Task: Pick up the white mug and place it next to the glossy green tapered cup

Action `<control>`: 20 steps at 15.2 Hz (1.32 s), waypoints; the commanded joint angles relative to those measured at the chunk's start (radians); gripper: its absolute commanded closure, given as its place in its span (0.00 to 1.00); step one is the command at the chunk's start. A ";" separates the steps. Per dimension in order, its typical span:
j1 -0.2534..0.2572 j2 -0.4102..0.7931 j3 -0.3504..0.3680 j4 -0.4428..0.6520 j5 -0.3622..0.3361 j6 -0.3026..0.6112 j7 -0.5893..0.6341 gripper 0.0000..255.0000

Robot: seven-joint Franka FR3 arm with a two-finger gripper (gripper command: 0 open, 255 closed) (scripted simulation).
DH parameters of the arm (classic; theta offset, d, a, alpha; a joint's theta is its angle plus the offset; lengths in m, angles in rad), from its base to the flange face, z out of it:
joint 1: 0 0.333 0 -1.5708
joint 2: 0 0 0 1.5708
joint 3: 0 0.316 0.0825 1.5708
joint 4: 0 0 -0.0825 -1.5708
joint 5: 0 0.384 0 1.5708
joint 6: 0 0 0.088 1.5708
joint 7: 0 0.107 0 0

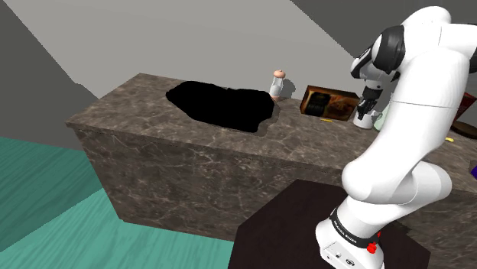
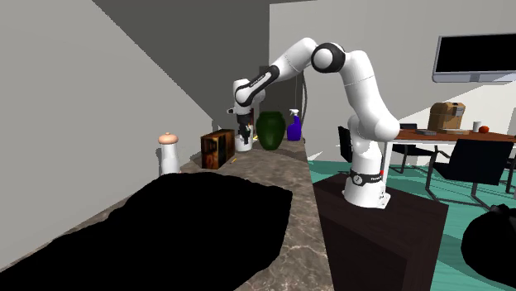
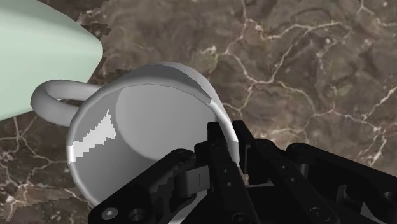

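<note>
A white mug (image 3: 146,137) with a loop handle stands on the brown marbled counter (image 3: 305,70). My gripper (image 3: 232,141) is shut on its rim, one finger inside and one outside. Close beside the mug's handle is the pale green wall of a cup (image 3: 38,57). In the second exterior view the gripper (image 2: 245,129) points down over the mug (image 2: 245,143), and the dark green tapered cup (image 2: 270,130) stands just to that view's right. In the shoulder view the gripper (image 1: 366,103) and mug (image 1: 364,119) are at the counter's far end.
A brown box (image 1: 330,103) lies beside the mug, with a white bottle (image 1: 278,82) with a pinkish top further along. A blue spray bottle (image 2: 293,126) stands beside the green cup. A large black area (image 1: 222,105) covers part of the counter. My dark stand (image 1: 321,229) abuts the counter.
</note>
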 commanded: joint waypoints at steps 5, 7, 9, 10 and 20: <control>-0.001 0.004 0.002 -0.004 0.003 0.008 0.000 1.00; -0.001 0.004 0.002 -0.004 0.003 0.008 0.000 1.00; -0.001 0.004 0.002 -0.004 0.003 0.008 0.000 0.00; -0.001 0.004 0.002 -0.004 0.003 0.008 0.000 0.00; 0.018 -0.048 -0.011 0.061 -0.030 -0.103 0.021 0.00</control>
